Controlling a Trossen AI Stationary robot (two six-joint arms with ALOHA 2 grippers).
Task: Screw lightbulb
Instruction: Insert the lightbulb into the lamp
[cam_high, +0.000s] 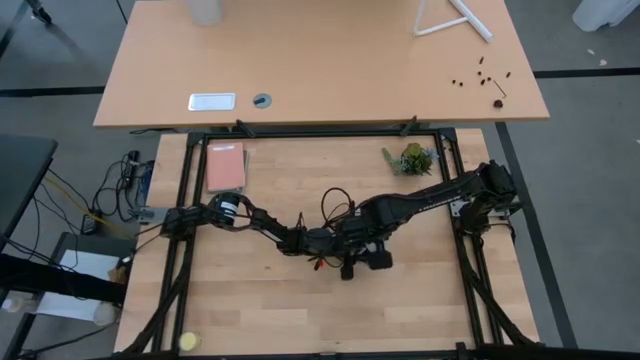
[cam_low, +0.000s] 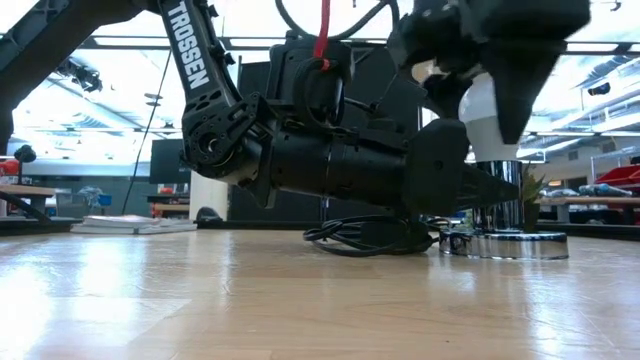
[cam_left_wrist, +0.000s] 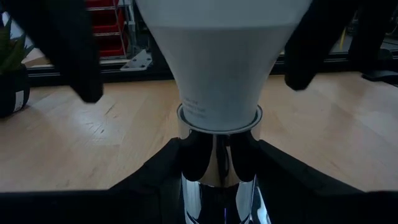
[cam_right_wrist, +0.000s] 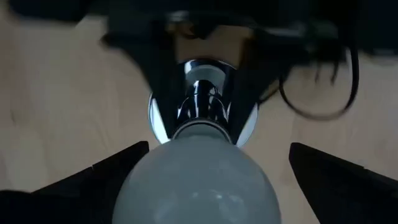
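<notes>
Wooden worktop (cam_high: 300, 310): lightbulb (cam_left_wrist: 221, 62) is seated upright in the chrome socket (cam_left_wrist: 217, 162). Socket stem is clamped by the left pincer (cam_left_wrist: 217, 165). Right pincer (cam_right_wrist: 199, 171) is spread wide around the bulb, not touching.

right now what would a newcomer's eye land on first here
The white lightbulb standing upright in the chrome socket, mid-table where both arms meet. The left gripper clasps the socket with its fingers, while the right gripper hangs over the bulb, fingers spread clear of the glass. A small potted plant sits toward the far right.
</notes>
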